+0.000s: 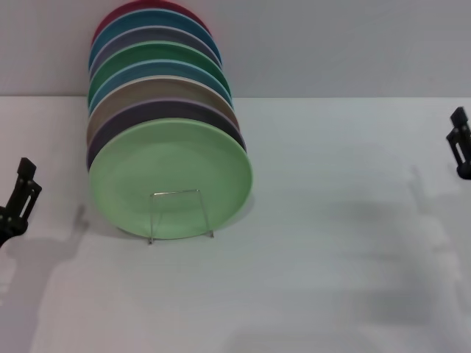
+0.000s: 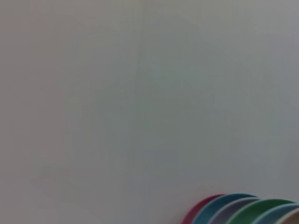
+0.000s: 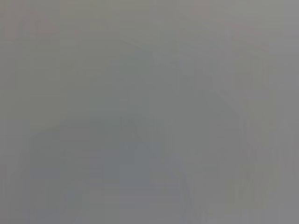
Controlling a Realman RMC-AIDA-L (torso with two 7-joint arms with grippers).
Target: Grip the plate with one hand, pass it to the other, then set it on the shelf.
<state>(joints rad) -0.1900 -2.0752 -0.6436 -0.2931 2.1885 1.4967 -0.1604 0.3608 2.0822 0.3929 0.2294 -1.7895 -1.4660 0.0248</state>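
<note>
The pale green plate (image 1: pixel 171 180) stands on edge at the front of a row of coloured plates (image 1: pixel 158 81), leaning in the wire shelf (image 1: pixel 180 215) on the white worktop (image 1: pixel 331 279), left of centre. The left pincer (image 1: pixel 22 193) hangs at the far left edge and the right pincer (image 1: pixel 460 143) at the far right, both well away and holding nothing; whether their fingers are parted I cannot tell. The plate looks already racked. A careless reach could tip the leaning row like dominoes.

Left tool (image 1: pixel 20 193) sits at the far left edge, right tool (image 1: pixel 460 143) at the far right, both raised
</note>
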